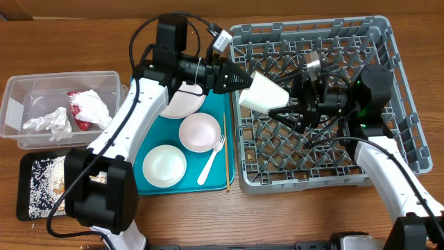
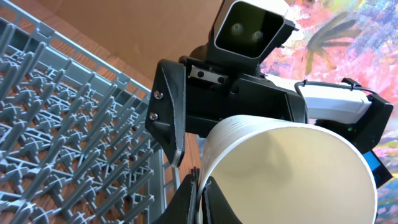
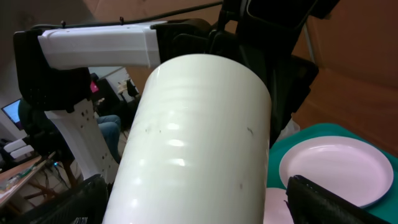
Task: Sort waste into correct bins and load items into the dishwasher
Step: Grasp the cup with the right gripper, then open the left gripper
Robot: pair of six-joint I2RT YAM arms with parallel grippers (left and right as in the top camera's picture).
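A small white cup (image 1: 262, 92) hangs tilted over the left edge of the grey dish rack (image 1: 402, 83). My left gripper (image 1: 243, 81) is shut on the cup's rim, as the left wrist view shows (image 2: 200, 186), with the cup (image 2: 292, 168) above the rack (image 2: 62, 124). My right gripper (image 1: 286, 111) reaches in from the rack side. In the right wrist view its fingers (image 3: 196, 202) stand wide apart on either side of the cup (image 3: 193, 112). I cannot tell whether they touch it.
The teal tray (image 1: 216, 111) holds a white plate (image 1: 184, 103), a pink bowl (image 1: 199, 132), a white bowl (image 1: 164, 165), a fork (image 1: 211, 161) and a chopstick (image 1: 225, 149). The clear tub (image 1: 21, 90) holds crumpled paper (image 1: 48, 121) and a wrapper (image 1: 87, 107). The black tray (image 1: 28, 163) holds rice (image 1: 45, 184).
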